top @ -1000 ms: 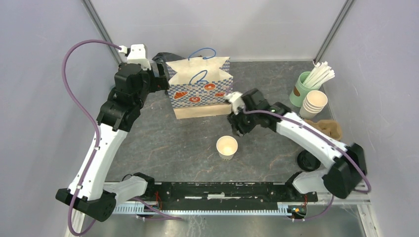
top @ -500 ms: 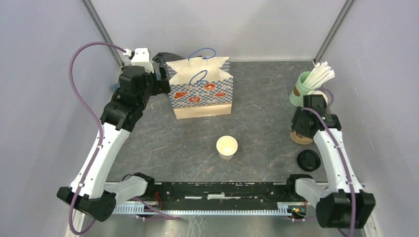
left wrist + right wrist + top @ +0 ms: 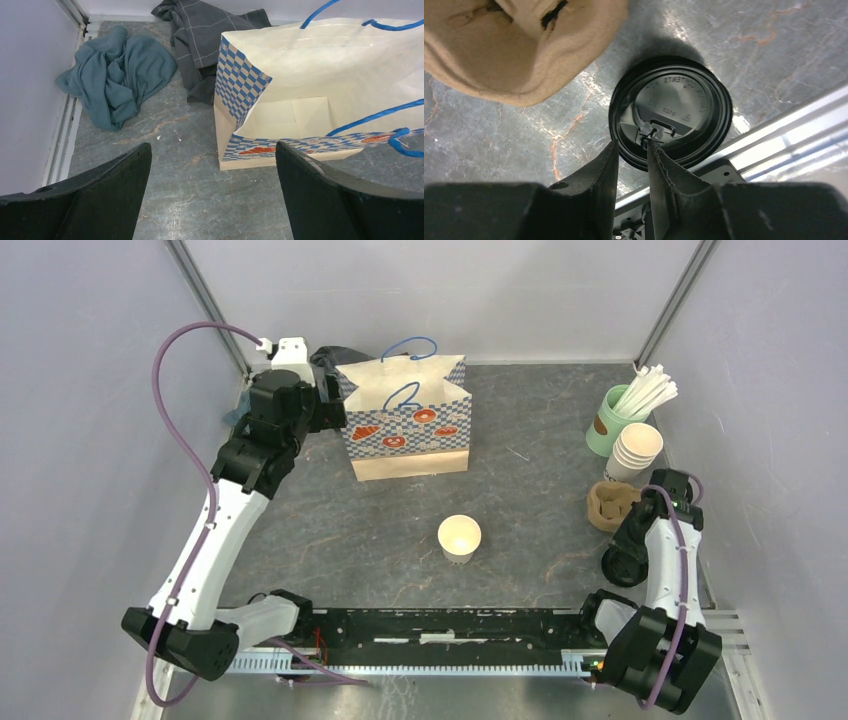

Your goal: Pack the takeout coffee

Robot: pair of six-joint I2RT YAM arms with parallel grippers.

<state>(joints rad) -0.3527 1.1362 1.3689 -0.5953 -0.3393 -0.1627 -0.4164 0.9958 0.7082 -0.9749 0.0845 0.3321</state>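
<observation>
A cream-white paper cup (image 3: 459, 537) stands upright and lidless at the table's middle front. Its round black plastic lid (image 3: 671, 110) lies flat on the table by the front right edge; in the top view (image 3: 612, 562) my right arm partly covers it. My right gripper (image 3: 631, 145) points straight down at the lid's near rim. Its fingers stand a narrow gap apart, one outside the rim and one over the lid's top, and the lid rests on the table. My left gripper (image 3: 212, 165) is wide open and empty, just left of the checkered paper bag (image 3: 405, 420).
The bag (image 3: 300, 100) stands open and empty inside. A brown pulp cup holder (image 3: 610, 504) sits beside the lid and shows in the right wrist view (image 3: 519, 45). A stack of lidless cups (image 3: 636, 450) and a green cup of straws (image 3: 618, 415) stand at the back right. Cloths (image 3: 125, 70) lie left of the bag.
My right arm has swung from near the bag across to the right, past the cup holder, and down over the black lid. My left arm has shifted slightly.
</observation>
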